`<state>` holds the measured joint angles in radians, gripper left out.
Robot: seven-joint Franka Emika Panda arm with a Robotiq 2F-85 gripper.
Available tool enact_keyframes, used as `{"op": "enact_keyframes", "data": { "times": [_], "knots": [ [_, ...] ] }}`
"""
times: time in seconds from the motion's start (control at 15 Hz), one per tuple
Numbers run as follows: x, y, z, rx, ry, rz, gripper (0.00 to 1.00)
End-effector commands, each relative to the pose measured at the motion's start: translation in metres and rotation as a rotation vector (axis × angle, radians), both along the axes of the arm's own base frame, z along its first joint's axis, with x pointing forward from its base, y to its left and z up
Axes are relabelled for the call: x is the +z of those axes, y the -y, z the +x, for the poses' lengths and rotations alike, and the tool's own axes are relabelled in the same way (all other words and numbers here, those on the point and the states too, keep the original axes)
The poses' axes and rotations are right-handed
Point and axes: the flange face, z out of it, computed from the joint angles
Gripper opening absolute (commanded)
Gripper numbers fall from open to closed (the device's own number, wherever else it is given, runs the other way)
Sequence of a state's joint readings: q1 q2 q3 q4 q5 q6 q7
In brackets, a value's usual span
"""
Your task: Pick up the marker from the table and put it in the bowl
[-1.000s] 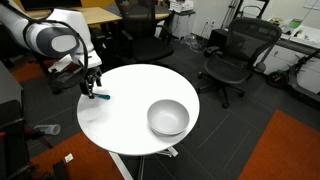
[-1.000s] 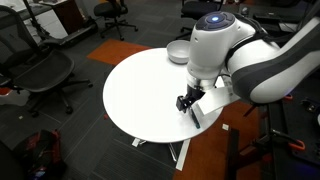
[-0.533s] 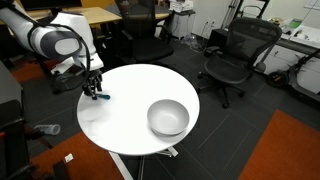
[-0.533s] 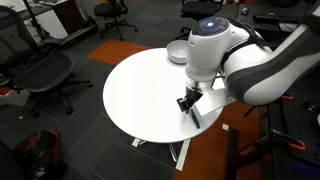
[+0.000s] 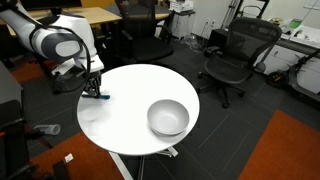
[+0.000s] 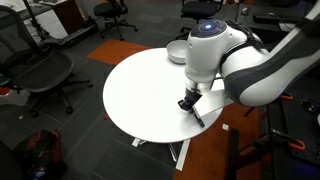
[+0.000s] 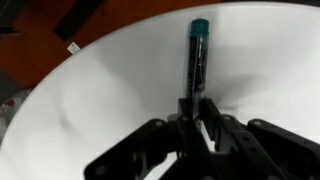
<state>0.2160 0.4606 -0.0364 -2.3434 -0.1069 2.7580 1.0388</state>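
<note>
Marker: dark thin marker with teal cap (image 7: 197, 60) lies flat on round white table (image 7: 90, 110), near its rim.
Axis: in the wrist view it runs 6 to 12, cap at 12 o'clock.
Jaws: my black Robotiq gripper (image 7: 197, 118) straddles the dark middle; I cannot tell whether it grips.
Exterior only: deep white-grey bowl (image 5: 168, 117) at the table's 4 o'clock, well apart.

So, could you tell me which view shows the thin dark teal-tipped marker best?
The wrist view: the thin dark teal-tipped marker lies nearly full length on the round white table, its middle between the black gripper's fingers. Both exterior views show it clearly but much smaller, beneath and beside the gripper.
</note>
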Motion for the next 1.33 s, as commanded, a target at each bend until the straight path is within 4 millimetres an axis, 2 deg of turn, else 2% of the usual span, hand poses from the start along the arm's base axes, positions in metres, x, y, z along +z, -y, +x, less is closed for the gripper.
{"op": "enact_keyframes", "data": {
  "times": [0.0, 0.27, 0.67, 0.93, 1.27],
  "knots": [
    [0.012, 0.001, 0.000, 0.035, -0.009, 0.011, 0.05],
    [0.047, 0.013, 0.006, 0.085, 0.015, 0.005, 0.05],
    [0.113, 0.060, 0.029, 0.195, -0.007, -0.048, 0.05],
    [0.146, 0.098, 0.057, 0.307, -0.043, -0.074, 0.05],
    [0.168, 0.146, 0.101, 0.392, -0.058, -0.104, 0.05]
  ]
}}
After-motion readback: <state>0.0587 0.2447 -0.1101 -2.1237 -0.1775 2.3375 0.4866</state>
